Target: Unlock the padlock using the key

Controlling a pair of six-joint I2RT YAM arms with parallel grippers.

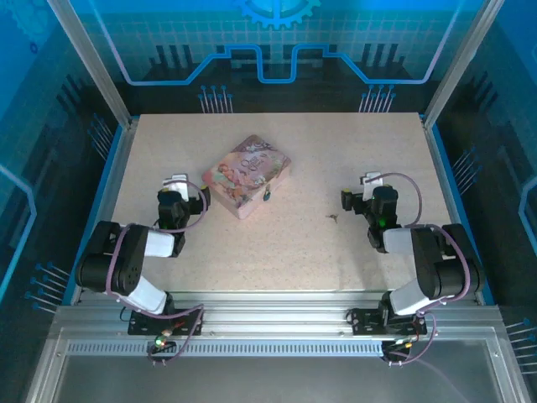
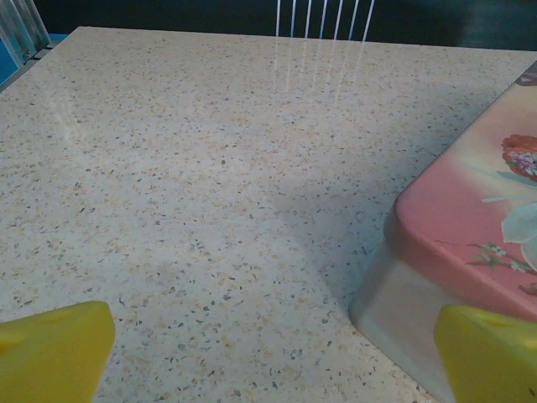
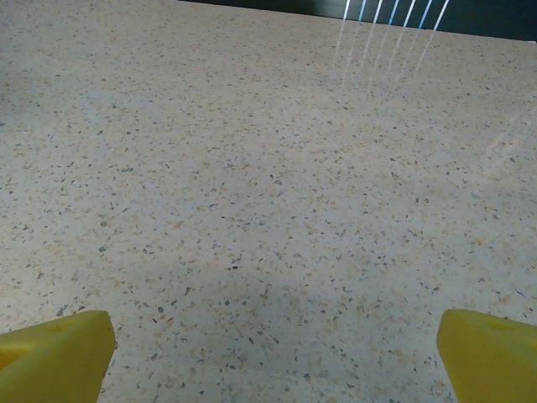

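**On the table [image 1: 277,260], both arms rested folded with jaws wide**

On the left side, the left arm sat folded back by its base. The left gripper [image 1: 176,181] pointed away, spread wide and empty, just beside the pink tin [image 1: 247,172]. The right arm sat likewise, and the right gripper [image 1: 372,180] was just as wide over bare tabletop. The padlock [image 1: 267,195] lay right at the tin's near-right side. The key [image 1: 333,217] lay apart, between tin and right gripper.

Tin [image 2: 466,225] cut off in left wrist view; key [image 1: 333,217] tiny, indistinct.
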